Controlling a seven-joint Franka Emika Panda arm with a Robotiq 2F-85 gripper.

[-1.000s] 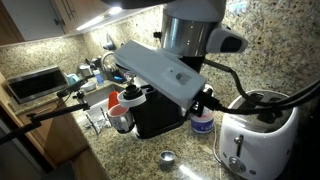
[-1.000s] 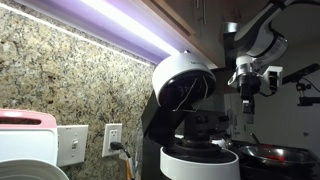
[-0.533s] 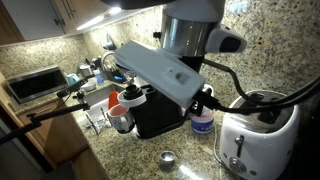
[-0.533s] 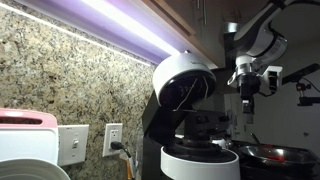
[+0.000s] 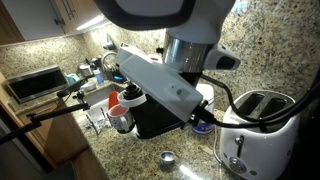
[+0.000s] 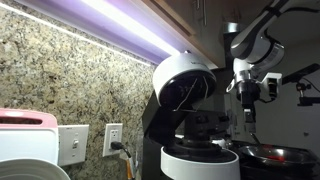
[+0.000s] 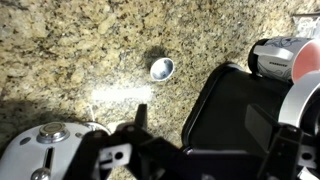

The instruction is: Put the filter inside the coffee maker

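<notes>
Presently underway: reaching for the filter point(image 7: 161, 68), not yet grasped.
Filter: lying on the counter point(image 7: 80, 50), at 11 o'clock from the pincer point(image 7: 208, 135).
Pincer: hanging apart, gripping nothing.
Next: probably needing a descent over the filter, then closing.

Bare counter point(image 7: 80, 50) around filter point(image 7: 161, 68); coffee maker point(image 7: 240, 110) beside, toaster point(image 7: 40, 150) near.

The speckled brown-and-beige granite countertop point(image 5: 125, 158) carries a small round silvery metal filter point(image 5: 167, 158), lying alone on bare stone. Near it stands a black boxy coffee maker point(image 5: 158, 118). A white blue-labelled jar point(image 5: 203, 125) sits between that and a white two-slot toaster point(image 5: 252, 135).
</notes>
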